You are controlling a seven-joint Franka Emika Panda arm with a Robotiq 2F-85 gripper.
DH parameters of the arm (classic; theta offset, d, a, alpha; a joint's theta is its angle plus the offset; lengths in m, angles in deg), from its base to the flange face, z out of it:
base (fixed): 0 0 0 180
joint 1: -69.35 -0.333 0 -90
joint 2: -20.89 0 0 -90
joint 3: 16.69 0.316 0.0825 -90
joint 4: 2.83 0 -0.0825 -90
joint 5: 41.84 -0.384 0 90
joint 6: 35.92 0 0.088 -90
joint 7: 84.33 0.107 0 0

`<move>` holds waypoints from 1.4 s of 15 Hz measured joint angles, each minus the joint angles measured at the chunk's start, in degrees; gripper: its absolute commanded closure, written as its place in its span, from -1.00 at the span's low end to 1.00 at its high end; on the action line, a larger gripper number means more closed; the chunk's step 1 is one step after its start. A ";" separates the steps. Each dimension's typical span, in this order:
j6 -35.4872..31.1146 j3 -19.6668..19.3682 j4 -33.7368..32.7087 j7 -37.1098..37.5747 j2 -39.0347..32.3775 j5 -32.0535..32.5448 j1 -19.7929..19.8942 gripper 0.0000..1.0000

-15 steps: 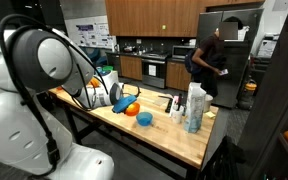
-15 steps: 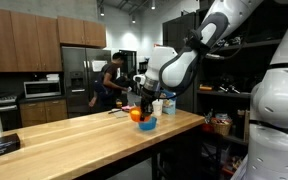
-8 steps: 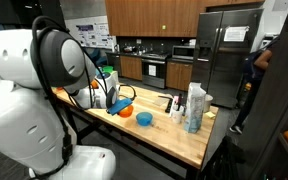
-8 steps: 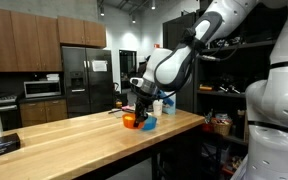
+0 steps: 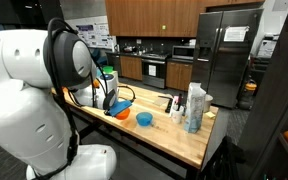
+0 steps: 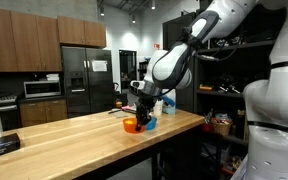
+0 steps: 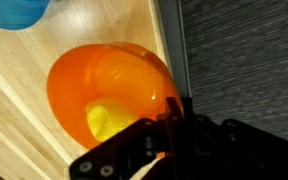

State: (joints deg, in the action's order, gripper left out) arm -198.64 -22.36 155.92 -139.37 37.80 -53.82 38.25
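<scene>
Orange bowl lies just ahead of the gripper; its fingers are closed tight, pinching the near rim, beside a yellow piece inside.

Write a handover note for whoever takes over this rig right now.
Claw: shut on the rim of the orange bowl.
Things: the orange bowl is near the edge of the table, beside the blue bowl. A yellow piece lies inside it. I cannot tell whether the bowl rests on the wood or hangs just above it.
Done: bowl gripped.
Left: bowl not yet let go.
</scene>
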 measured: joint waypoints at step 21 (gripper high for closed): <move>12.57 -4.36 -29.21 -47.97 -28.37 -25.71 9.42 0.98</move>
State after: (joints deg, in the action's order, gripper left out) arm -186.07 -26.72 126.71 -187.35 9.43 -79.53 47.66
